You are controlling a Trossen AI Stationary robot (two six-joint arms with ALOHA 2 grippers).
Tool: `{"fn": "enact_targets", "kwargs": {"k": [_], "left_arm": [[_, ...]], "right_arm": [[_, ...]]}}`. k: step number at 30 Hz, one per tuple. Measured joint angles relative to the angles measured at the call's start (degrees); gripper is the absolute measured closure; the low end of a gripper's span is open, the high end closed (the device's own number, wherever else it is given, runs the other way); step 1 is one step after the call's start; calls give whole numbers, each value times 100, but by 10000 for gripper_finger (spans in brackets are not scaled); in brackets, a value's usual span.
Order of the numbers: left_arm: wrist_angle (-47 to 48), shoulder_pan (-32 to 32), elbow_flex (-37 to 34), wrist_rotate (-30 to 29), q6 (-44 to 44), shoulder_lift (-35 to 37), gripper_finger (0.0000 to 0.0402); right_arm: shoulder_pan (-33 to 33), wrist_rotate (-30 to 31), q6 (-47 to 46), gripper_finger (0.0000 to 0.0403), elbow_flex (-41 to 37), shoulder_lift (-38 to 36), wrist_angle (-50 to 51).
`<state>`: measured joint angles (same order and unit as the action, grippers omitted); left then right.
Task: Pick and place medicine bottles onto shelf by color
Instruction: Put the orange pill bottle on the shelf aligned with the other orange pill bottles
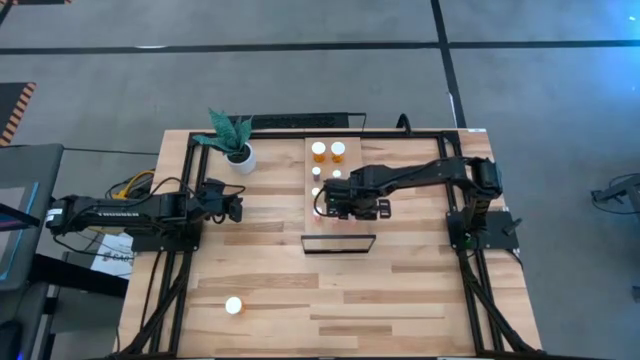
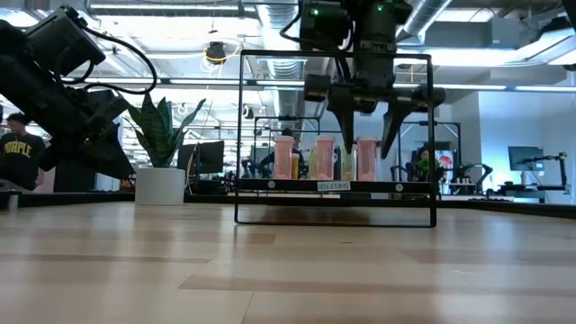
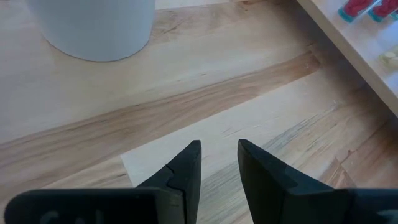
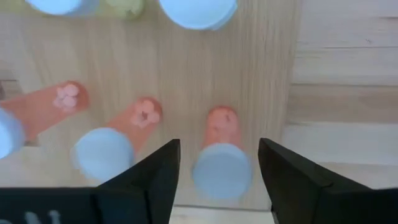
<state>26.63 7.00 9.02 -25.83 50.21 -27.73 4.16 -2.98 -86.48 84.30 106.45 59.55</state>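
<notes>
Matt light-wood shelf (image 4: 186,81) carries translucent pink plastic bottles (image 4: 221,134) with smooth caps.

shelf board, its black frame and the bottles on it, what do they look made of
Shelf: pale wood with fine straight grain, matte. Frame: thin black rod, probably painted metal. Bottles: see-through orange body, likely plastic, pills visible inside; the flat pale cap also looks plastic.

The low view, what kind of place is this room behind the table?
Probably an open-plan robotics lab or office workspace. Exposed pipes and ducts run under the ceiling, desks with monitors fill the background, and a person sits at the far left. On the table stand a potted plant and a black-framed shelf holding medicine bottles.
</notes>
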Motion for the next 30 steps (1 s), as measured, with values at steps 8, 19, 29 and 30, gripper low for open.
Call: {"fn": "enact_targets", "kwargs": {"k": [8,19,29,30], "left_arm": [[0,-1,0,-1,1,-2,310],[0,0,1,1,0,0,310],[0,1,2,1,-1,-1,310],[0,1,1,0,-1,0,310]], "right_arm": [[-164,405,94,162,540,-7,643],[-670,1720,12,163,142,-1354,740],[-1299,2668,-18,163,-2503,-4116,-1229],[-1348,2722,73,163,-2736,-4383,-1403]]}}
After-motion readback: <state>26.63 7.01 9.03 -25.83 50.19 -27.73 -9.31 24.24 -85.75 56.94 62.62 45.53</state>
